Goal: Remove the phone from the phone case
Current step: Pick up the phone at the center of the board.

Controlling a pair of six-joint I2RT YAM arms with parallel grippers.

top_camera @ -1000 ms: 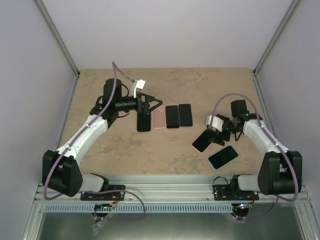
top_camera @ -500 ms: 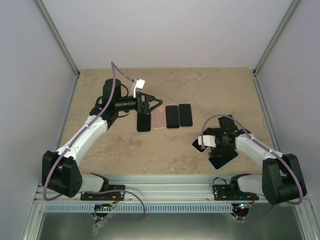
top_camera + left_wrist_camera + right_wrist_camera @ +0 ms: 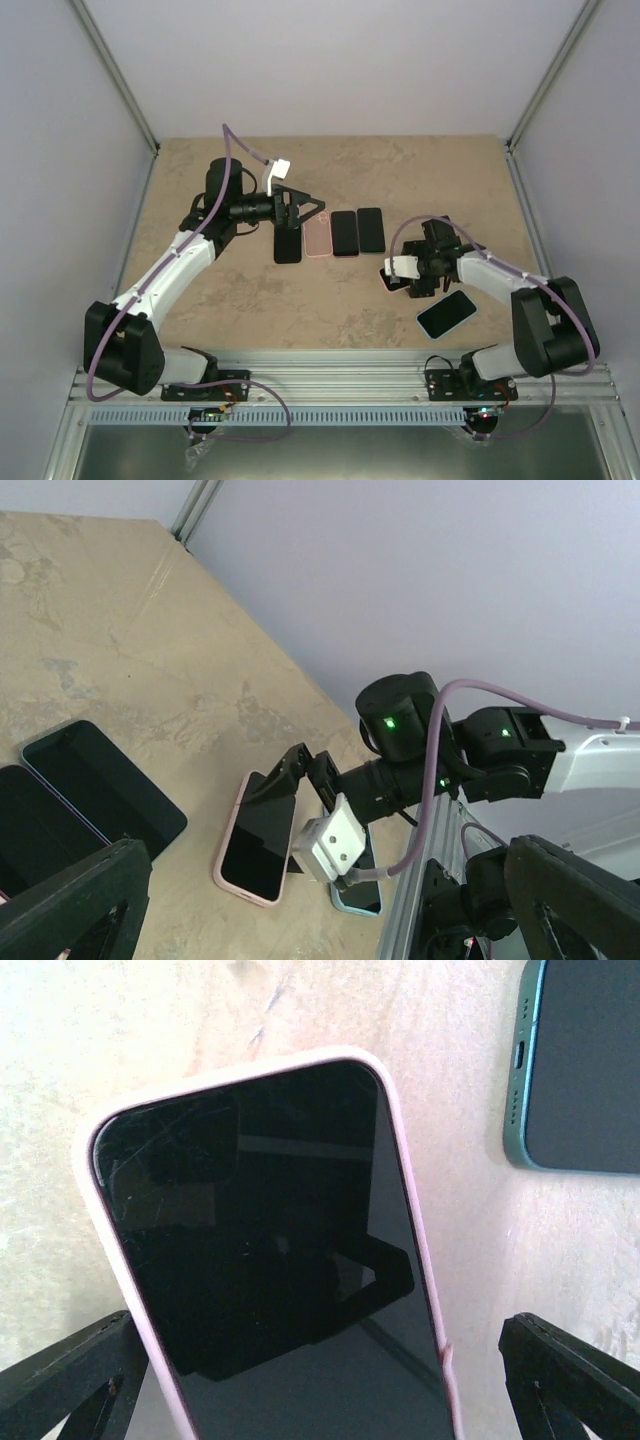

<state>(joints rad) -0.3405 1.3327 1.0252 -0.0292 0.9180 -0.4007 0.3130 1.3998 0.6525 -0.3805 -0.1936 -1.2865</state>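
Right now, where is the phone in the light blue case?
In the top view, the blue-cased phone lies flat on the table's near right part, just nearer the bases than the right gripper, which hangs open over a pink-cased phone.

No lettering, brand or number is legible on the pink-cased phone [image 3: 270, 1260] or elsewhere.

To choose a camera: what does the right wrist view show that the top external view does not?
Only right wrist: the screen scratches of the cased phone, and a port on the teal phone. Only top external: the left gripper near a row of four items. Both: the cased phone beside the teal phone.
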